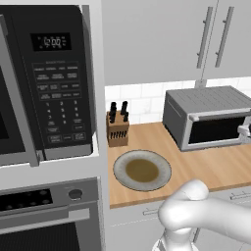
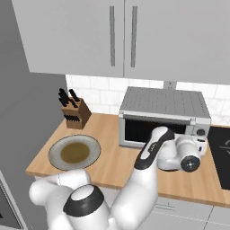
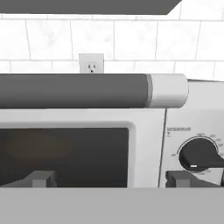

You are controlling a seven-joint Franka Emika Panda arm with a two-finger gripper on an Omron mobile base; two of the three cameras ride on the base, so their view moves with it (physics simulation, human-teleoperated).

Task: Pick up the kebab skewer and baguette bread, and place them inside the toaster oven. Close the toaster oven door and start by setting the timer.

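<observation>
The toaster oven stands at the back right of the wooden counter, and its door is closed with the bar handle across the top. My gripper is open, right in front of the door's lower right. One fingertip sits just below-left of the black temperature knob, apart from it. From the base views my gripper is at the oven's control end. The kebab skewer and baguette bread are hidden; behind the dark glass I can tell nothing.
A grey plate with a brown centre lies bare at the counter's front left. A knife block stands behind it. The black microwave and built-in oven fill the left. A dark cooktop borders the right.
</observation>
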